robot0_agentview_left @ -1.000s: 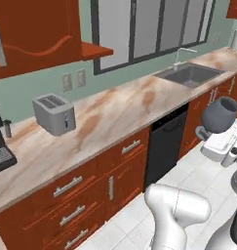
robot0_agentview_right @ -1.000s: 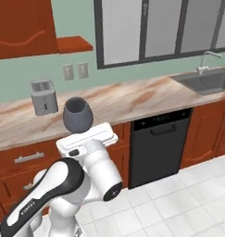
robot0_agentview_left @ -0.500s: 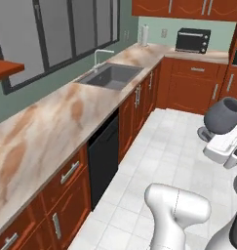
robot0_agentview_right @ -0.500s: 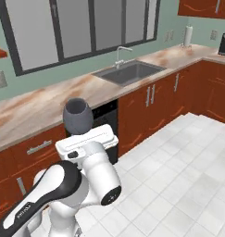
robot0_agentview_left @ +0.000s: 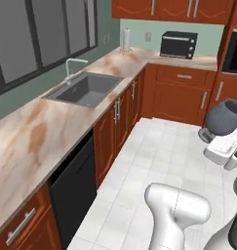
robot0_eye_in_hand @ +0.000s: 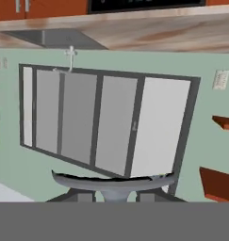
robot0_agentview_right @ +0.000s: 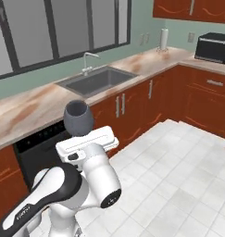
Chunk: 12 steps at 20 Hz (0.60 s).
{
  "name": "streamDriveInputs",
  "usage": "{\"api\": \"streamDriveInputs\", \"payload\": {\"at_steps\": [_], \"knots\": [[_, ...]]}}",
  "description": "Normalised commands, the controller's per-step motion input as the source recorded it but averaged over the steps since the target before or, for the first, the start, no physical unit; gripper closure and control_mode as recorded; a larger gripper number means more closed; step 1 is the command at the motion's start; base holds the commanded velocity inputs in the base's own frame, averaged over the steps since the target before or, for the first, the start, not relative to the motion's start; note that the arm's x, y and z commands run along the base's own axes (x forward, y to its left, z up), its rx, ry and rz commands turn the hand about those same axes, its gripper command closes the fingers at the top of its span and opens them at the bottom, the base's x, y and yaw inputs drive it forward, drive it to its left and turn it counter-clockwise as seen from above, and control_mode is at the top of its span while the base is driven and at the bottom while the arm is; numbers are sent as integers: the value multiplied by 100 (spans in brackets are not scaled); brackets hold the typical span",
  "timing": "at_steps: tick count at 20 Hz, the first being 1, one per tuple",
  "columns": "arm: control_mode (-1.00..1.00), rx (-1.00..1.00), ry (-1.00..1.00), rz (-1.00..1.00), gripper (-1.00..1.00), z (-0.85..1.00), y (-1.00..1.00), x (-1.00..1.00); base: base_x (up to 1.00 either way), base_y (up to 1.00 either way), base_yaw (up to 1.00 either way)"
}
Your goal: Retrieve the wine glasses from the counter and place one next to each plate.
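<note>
The gripper holds a wine glass by its stem, bowl up above the hand over the floor beside the tabletop, so a sharp turn of the base could probably tilt or loosen it.

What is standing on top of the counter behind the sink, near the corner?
On the counter, behind the sink, stand a paper towel roll and a black toaster oven. What is inside the oven cannot be seen.
</note>
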Motion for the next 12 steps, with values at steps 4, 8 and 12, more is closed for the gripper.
{"api": "streamDriveInputs", "payload": {"at_steps": [4,8,12], "knots": [[100,0,0,0,100,0,0,0,100,-76,-29],[100,0,0,0,100,0,0,0,100,-84,-27],[100,0,0,0,100,0,0,0,100,-94,-29]]}}
